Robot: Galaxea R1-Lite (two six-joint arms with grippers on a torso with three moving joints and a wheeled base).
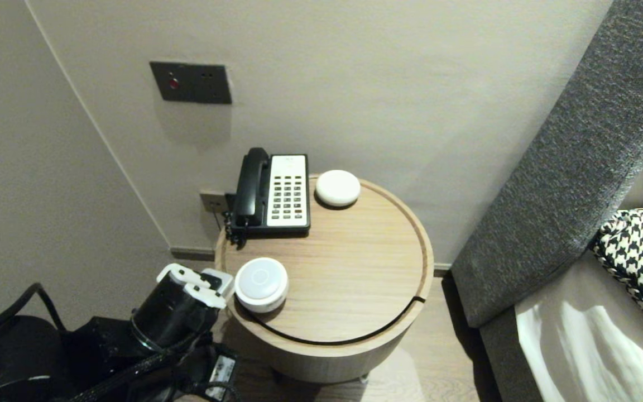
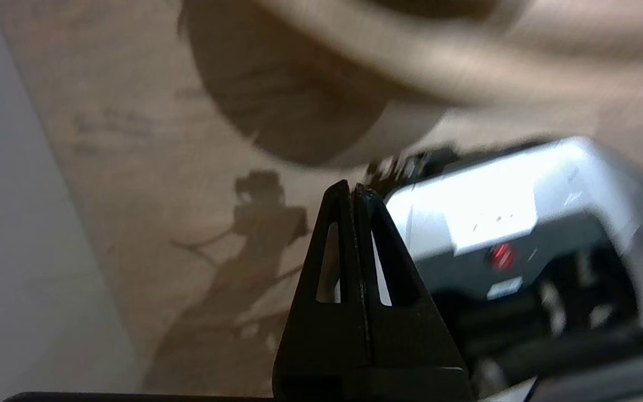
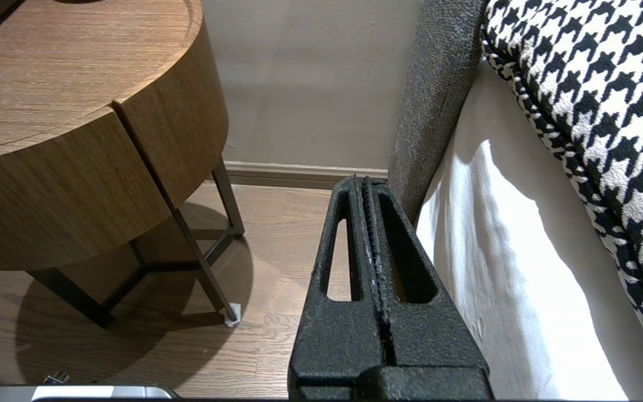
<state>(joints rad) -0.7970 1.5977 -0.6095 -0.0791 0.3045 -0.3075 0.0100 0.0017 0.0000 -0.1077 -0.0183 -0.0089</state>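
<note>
Puck (image 1: 261, 283) sits on the table (image 1: 355, 290), at its 8 o'clock rim. Left gripper (image 2: 351, 187) is off the table at the puck's 7 o'clock, fingers pressed together, empty. Phone (image 1: 277, 192) at 11, dome (image 1: 337, 188) at 12. Right gripper (image 3: 361, 181) is closed, empty, parked low between table and bed (image 3: 494, 251).

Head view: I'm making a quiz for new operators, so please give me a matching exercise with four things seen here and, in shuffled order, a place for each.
Things:
1. telephone
2. flat white puck
3. white round device with a grey top
4. houndstooth cushion

Places:
A. off the table, at the far right
B. front left edge of the round table
C. rear of the table, just right of the telephone
D. rear left of the table, by the wall

Pairs: 1-D, 2-C, 3-B, 4-A
</note>
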